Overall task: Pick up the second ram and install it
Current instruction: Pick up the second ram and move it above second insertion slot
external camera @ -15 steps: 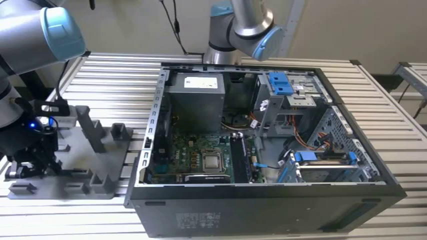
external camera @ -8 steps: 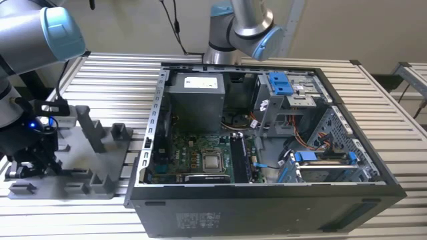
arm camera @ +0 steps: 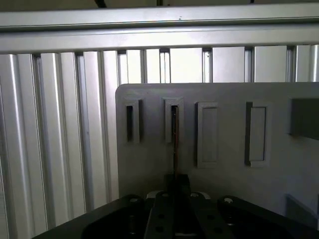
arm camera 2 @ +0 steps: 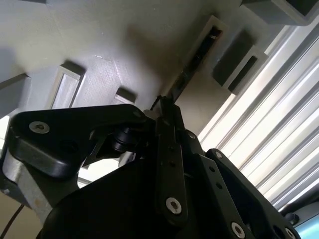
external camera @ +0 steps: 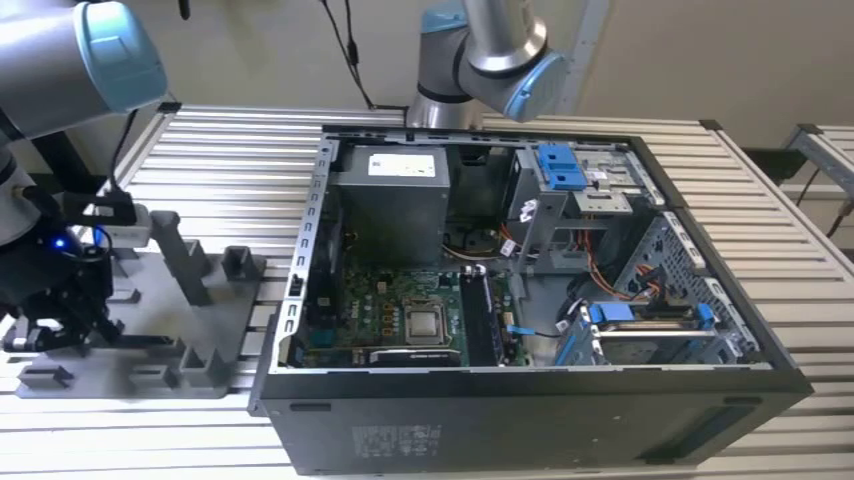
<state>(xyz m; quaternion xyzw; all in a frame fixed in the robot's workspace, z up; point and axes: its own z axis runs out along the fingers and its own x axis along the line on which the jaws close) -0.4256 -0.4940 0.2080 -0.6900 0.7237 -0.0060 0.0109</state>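
Tray (external camera: 220, 350), by the table's (external camera: 240, 150) edge on the exterior view's left: upright posts (external camera: 178, 250) and low blocks (external camera: 238, 262) crowd it, and the case (external camera: 534, 420) wall closes its right side. Ram (arm camera: 175, 142) on edge in a slot, raised rims (arm camera: 132, 122) close beside it, gripper (arm camera: 176, 185) right at it. Bare slats are open behind the tray.

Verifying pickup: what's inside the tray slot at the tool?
The second ram, edge-on, extending from the grey tray slot to the tool; the tool covers its near end.
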